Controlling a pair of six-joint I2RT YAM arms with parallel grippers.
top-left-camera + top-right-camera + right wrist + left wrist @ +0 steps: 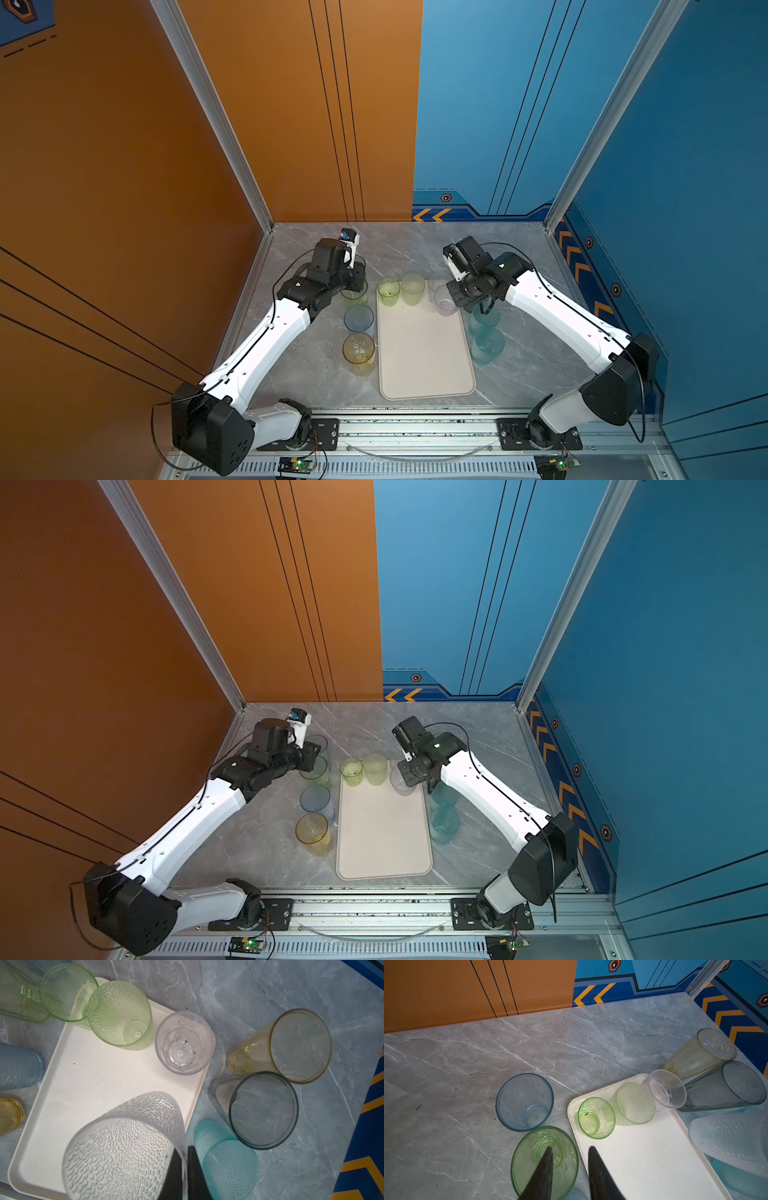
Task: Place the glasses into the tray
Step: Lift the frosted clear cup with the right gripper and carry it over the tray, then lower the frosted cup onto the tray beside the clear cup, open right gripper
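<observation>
The frosted glass point(124, 1147) with a dimpled wall fills the near part of the right wrist view. It is translucent and almost without colour, with its mouth toward the camera and its base over the tray point(87, 1076). The right gripper point(184, 1153) is closed on its wall, one finger inside the rim and one outside (whether the base touches the tray, I cannot tell).

The tray is flat and cream-white, with rounded corners and a low rim. It lies in the middle of the grey marble table point(415, 249), and in both top views its long axis runs from the table's near edge to its far edge. At its far end three glasses stand upright, mouths up: a small green glass point(389, 292), a dimpled green glass point(412, 289) and a clear glass point(444, 301) at the far right corner.

The left gripper point(570, 1151) is partly open over a wider green glass point(525, 1157), which stands on the table just beside the tray. One finger is over its inside and the other outside its rim, and the wall between them is not pinched.
</observation>
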